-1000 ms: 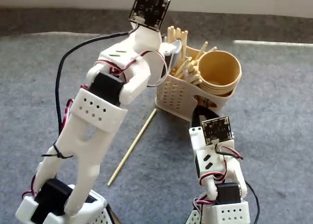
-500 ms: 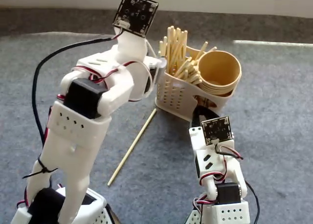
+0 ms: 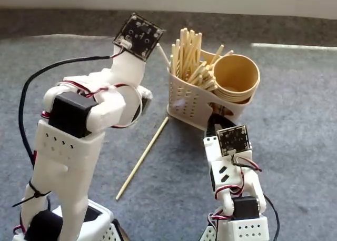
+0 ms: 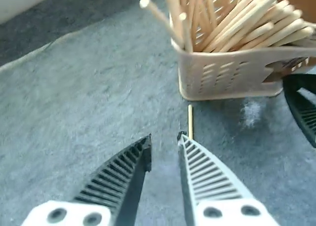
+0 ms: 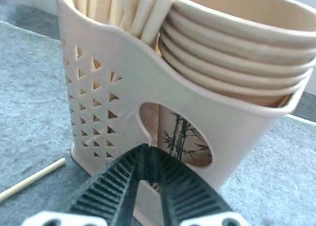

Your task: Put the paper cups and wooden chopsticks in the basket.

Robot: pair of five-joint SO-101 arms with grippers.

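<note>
Markings: a black bamboo drawing (image 5: 181, 137) on a paper cup's side, seen through an oval window in the basket (image 3: 192, 101) wall.
Paper cups (image 3: 237, 75): a nested stack standing upright in the basket, on the side nearer the right arm.
Chopsticks (image 3: 187, 49): a bundle standing on end in the basket's other side, tips fanned above the rim.
Loose chopstick (image 3: 142, 159): lies flat on the counter (image 3: 300, 146), one end at the basket's foot, the rest running back between the two arms.
Edges and room: the basket stands near the counter's far edge, where a darker band runs; grey surface extends on both sides of it.
Left hand (image 4: 164, 138): fingers slightly spread, holding nothing, above the counter; one fingertip overlaps the loose chopstick, with the basket near ahead.
Right hand (image 5: 148, 154): fingers pressed together, holding nothing, tips close against the basket wall under the oval window; whether they touch it cannot be told.
</note>
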